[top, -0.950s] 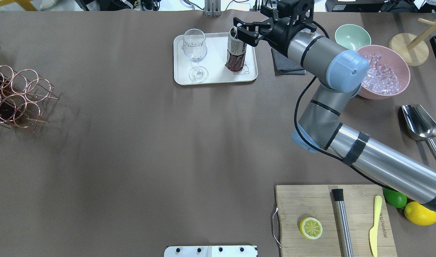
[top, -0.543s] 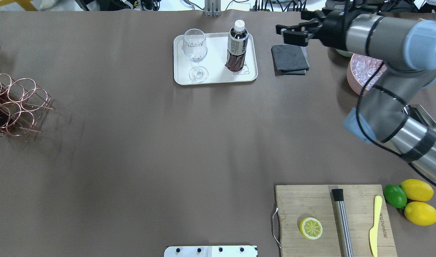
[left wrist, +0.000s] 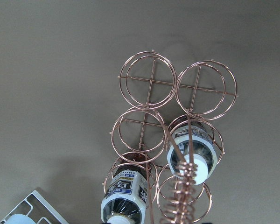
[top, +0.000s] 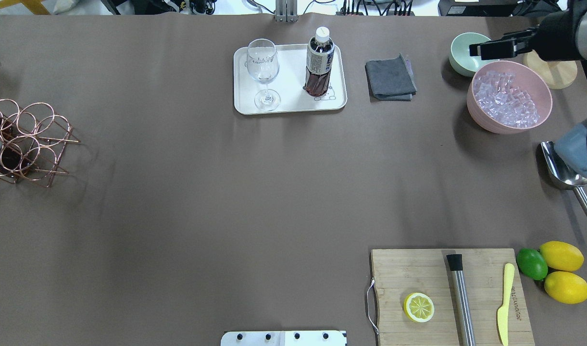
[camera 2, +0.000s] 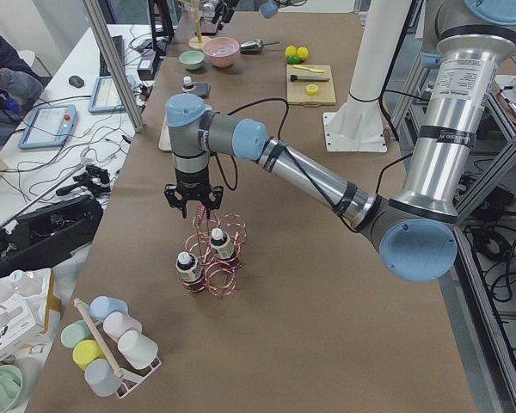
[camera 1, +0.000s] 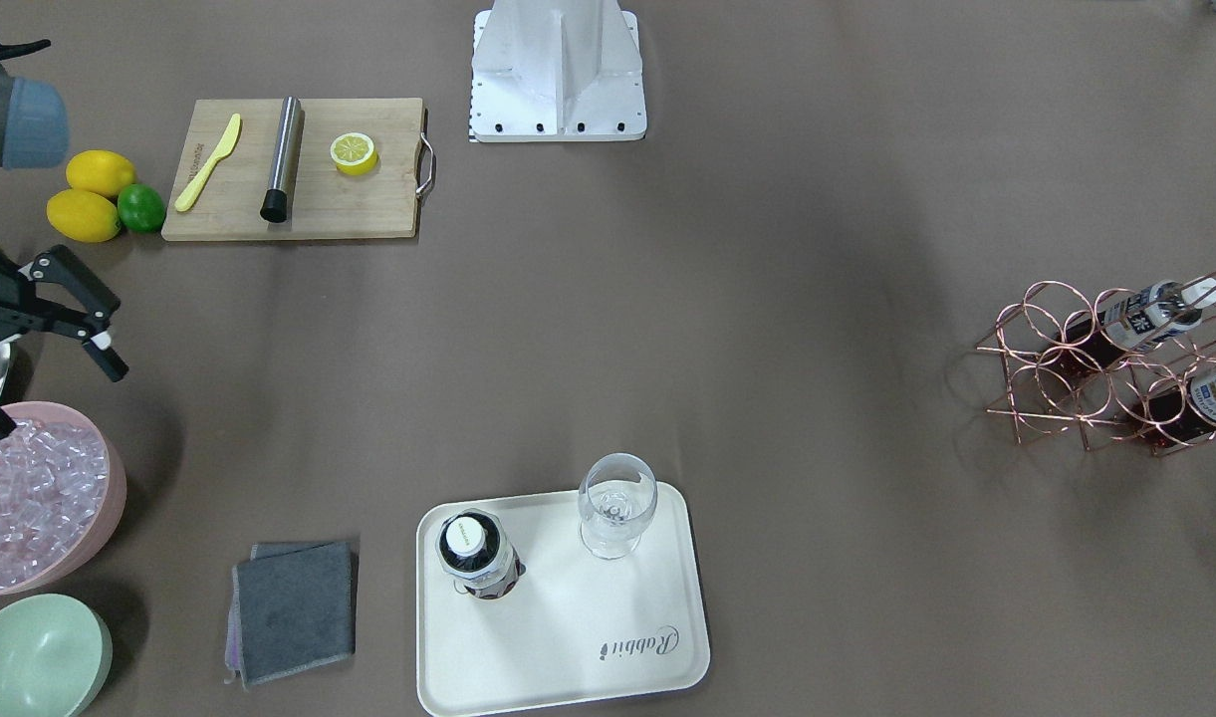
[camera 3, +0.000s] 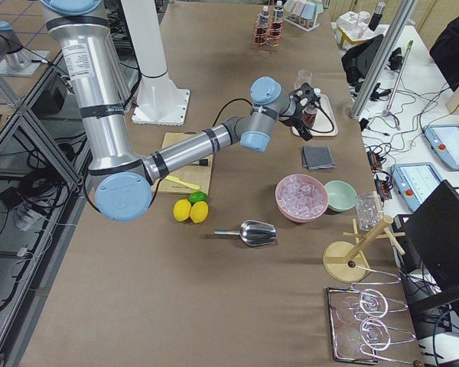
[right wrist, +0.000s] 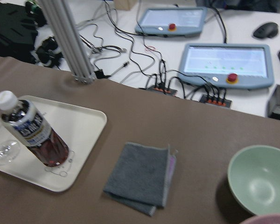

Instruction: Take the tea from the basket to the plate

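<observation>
Tea (camera 1: 478, 556), front view: upright on plate (camera 1: 568, 617), at 8 o'clock from glass (camera 1: 617, 518). Right hand (camera 1: 62, 401) released, fingers spread, at 12 o'clock edge of ice bowl (camera 1: 113, 498), well apart from tea.
Overhead: tea at 3 o'clock of glass.
Left side view: left hand (camera 2: 193, 206) over basket (camera 2: 215, 258); grip cannot tell.
Left wrist: two bottles (left wrist: 191, 154) in basket rings.

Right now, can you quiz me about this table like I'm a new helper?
1. How many tea bottles are in the basket?
2. True or false: the tea on the plate is lying on its side.
3. What stands beside that tea on the plate? A) a stemmed glass B) a lemon C) a scoop
Key: 1. Two. 2. False, it stands upright. 3. A.
</observation>
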